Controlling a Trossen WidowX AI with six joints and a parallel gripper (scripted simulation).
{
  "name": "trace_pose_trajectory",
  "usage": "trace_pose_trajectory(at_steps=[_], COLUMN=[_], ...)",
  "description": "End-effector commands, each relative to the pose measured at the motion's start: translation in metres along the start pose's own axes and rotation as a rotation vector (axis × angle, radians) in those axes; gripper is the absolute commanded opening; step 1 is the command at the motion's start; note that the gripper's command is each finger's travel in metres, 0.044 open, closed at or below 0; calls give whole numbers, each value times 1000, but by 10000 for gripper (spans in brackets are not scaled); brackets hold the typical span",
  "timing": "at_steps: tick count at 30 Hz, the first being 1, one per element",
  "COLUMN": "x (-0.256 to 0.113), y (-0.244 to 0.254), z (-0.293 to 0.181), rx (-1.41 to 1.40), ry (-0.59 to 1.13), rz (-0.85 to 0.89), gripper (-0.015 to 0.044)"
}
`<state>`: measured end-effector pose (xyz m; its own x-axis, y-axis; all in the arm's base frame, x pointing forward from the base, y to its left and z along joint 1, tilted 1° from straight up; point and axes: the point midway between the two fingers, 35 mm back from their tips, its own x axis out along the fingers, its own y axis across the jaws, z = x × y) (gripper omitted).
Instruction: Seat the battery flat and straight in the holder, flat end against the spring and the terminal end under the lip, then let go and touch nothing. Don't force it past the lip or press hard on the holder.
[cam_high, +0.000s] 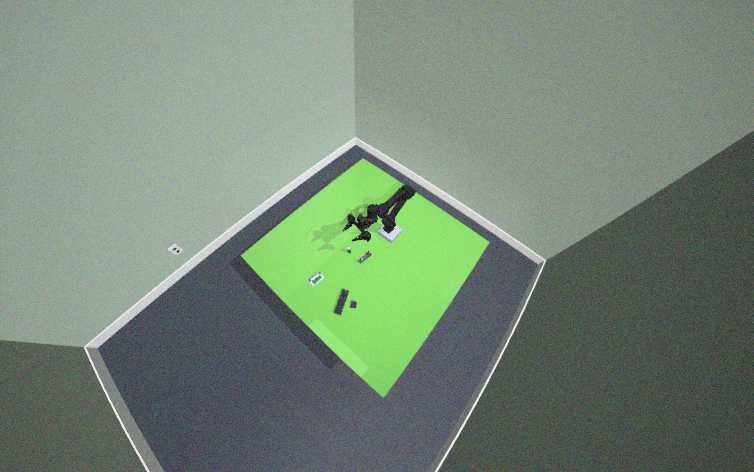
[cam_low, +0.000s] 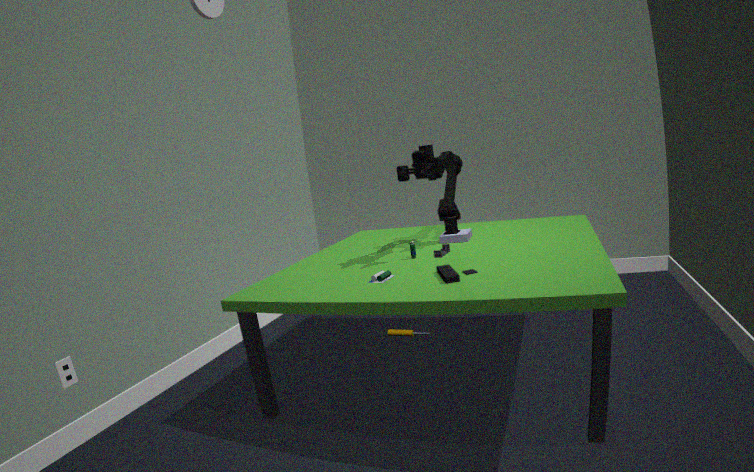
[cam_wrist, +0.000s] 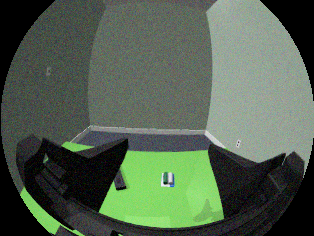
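My gripper (cam_high: 348, 234) (cam_low: 402, 173) (cam_wrist: 169, 145) is open and empty, with its fingers wide apart, high above the table. A small dark green battery (cam_high: 348, 249) (cam_low: 412, 250) stands upright on the table, below and out from the gripper; I cannot make it out in the wrist view. A white holder with blue at its end (cam_high: 312, 278) (cam_low: 373, 276) (cam_wrist: 171, 177) lies farther out on the table. A green cylinder (cam_low: 384, 274) (cam_wrist: 165, 178) lies in or on one side of it, beside a white part. The spring and lip are too small to tell.
A long black box (cam_high: 341, 301) (cam_low: 447, 273) (cam_wrist: 119, 180) lies near the holder, with a small dark flat piece (cam_high: 353, 304) (cam_low: 470, 272) beside it. A small grey object (cam_high: 364, 257) (cam_low: 442, 252) lies near the battery. A yellow-handled screwdriver (cam_low: 400, 332) is on the floor.
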<state>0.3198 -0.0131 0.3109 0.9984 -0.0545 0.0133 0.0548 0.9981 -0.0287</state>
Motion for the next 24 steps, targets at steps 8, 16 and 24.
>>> trace_pose_trajectory(at_steps=[8,16,24], x=[48,64,48], y=[-10,-28,-36], z=[-54,-127,-175], rx=[389,834,1108], ry=[444,925,1253], rz=[-110,-506,-1061], gripper=[190,0,0])
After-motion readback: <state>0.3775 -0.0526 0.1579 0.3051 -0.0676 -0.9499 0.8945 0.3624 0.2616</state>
